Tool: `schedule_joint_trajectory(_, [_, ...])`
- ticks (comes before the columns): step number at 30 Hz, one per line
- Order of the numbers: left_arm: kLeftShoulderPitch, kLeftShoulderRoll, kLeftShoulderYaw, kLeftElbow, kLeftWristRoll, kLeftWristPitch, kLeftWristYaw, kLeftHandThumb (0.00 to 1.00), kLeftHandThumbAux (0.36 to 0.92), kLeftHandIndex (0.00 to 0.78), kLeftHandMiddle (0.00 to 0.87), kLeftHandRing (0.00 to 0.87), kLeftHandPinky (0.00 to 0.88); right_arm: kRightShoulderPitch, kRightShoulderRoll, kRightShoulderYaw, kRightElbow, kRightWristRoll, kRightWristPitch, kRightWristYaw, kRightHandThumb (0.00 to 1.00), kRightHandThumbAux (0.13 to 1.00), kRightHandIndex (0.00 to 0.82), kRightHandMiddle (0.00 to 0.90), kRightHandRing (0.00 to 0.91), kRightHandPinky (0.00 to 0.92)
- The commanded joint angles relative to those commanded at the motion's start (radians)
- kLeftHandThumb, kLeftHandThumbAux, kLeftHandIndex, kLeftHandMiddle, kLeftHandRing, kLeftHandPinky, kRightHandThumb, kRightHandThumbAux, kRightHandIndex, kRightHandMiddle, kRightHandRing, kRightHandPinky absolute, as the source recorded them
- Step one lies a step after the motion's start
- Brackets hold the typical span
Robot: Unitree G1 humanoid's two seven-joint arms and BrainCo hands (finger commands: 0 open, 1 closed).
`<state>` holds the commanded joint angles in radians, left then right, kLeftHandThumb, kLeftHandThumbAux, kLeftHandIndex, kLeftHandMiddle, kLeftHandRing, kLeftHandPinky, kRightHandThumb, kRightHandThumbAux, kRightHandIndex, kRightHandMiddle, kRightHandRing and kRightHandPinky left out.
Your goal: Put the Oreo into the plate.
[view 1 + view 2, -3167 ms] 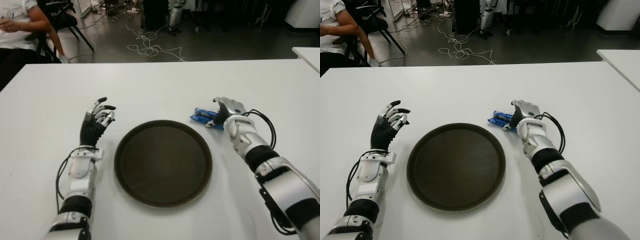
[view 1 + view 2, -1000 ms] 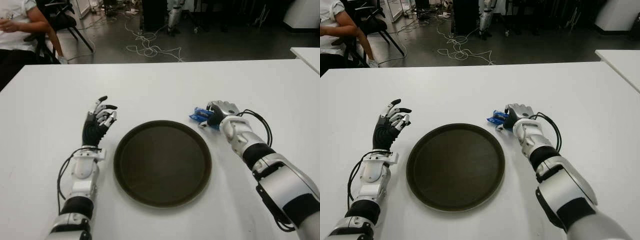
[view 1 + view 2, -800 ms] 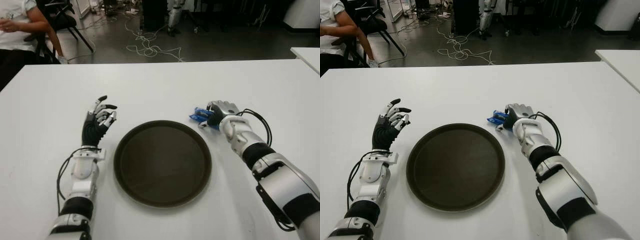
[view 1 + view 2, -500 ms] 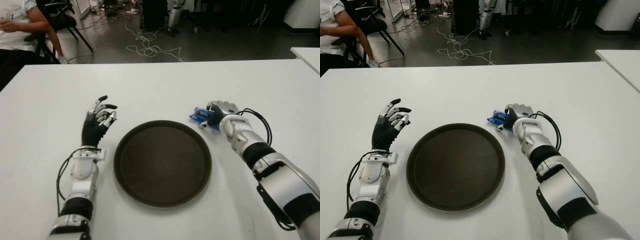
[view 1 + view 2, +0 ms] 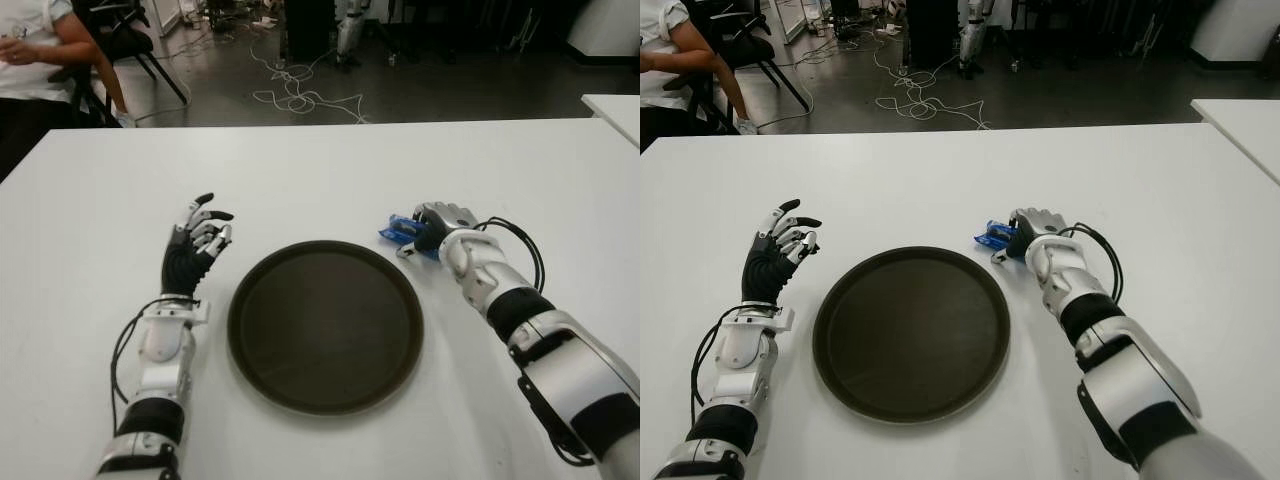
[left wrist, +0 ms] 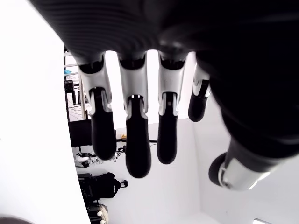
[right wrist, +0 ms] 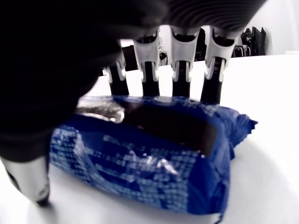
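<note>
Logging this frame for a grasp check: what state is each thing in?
Oreo pack: sealed, on the table, outside the plate.
Plate: empty.
Right hand: fingers curled over the Oreo pack, closing on it.
Left hand: open, holds nothing, left of the plate.

Dark floor (image 5: 420, 80) (cables (image 5: 300, 95)) behind white table (image 5: 330, 160)

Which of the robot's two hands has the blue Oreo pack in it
The right hand, just beyond the dark plate's right rim: its fingers curl over the blue Oreo pack. The left hand is open, holding nothing.
</note>
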<state>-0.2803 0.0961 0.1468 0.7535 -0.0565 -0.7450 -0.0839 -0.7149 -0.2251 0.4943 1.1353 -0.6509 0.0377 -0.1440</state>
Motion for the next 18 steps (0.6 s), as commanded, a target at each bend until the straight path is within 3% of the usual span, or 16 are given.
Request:
schedule_joint_trajectory(5, [0.004,0.000,-0.001,-0.010,-0.003,0.014,0.002,1.000,0.642,0.174,0.395,0.523,0.495,0.006,0.004,-0.012,0.018,0.011,-0.053,-0.056,0.072,0.646,0.379,0.371,0.392,0.396])
schedule_joint_trajectory(8, [0.006,0.000,-0.001,-0.014,-0.003,0.018,0.002,1.000,0.643,0.173,0.390,0.526,0.490,0.004,0.004,-0.010,0.032,0.009,-0.074,-0.068,0.069,0.582,0.235,0.257,0.294,0.304])
schedule_joint_trajectory(10, [0.007,-0.001,0.000,-0.016,-0.006,0.022,0.000,1.000,0.643,0.173,0.390,0.527,0.489,0.004,0.001,-0.001,0.040,-0.003,-0.093,-0.089,0.069,0.573,0.211,0.238,0.278,0.289])
schedule_joint_trajectory(12, [0.007,-0.002,0.001,-0.017,-0.011,0.025,-0.004,1.000,0.643,0.181,0.389,0.528,0.474,0.006,-0.004,0.014,0.046,-0.021,-0.119,-0.120,0.127,0.495,0.104,0.118,0.170,0.239])
schedule_joint_trajectory(14, [0.007,-0.002,0.002,-0.018,-0.014,0.029,-0.006,1.000,0.643,0.184,0.389,0.528,0.467,0.008,-0.010,0.018,0.044,-0.025,-0.138,-0.140,0.182,0.445,0.053,0.060,0.123,0.222])
schedule_joint_trajectory(16, [0.007,-0.002,0.002,-0.019,-0.016,0.032,-0.006,1.000,0.644,0.184,0.388,0.528,0.462,0.010,-0.020,0.015,0.033,-0.021,-0.156,-0.153,0.298,0.425,0.021,0.078,0.155,0.256])
schedule_joint_trajectory(18, [0.008,-0.001,0.001,-0.021,-0.017,0.034,-0.007,1.000,0.644,0.183,0.387,0.528,0.461,0.010,-0.028,0.009,0.019,-0.014,-0.170,-0.161,0.398,0.440,0.060,0.151,0.233,0.325])
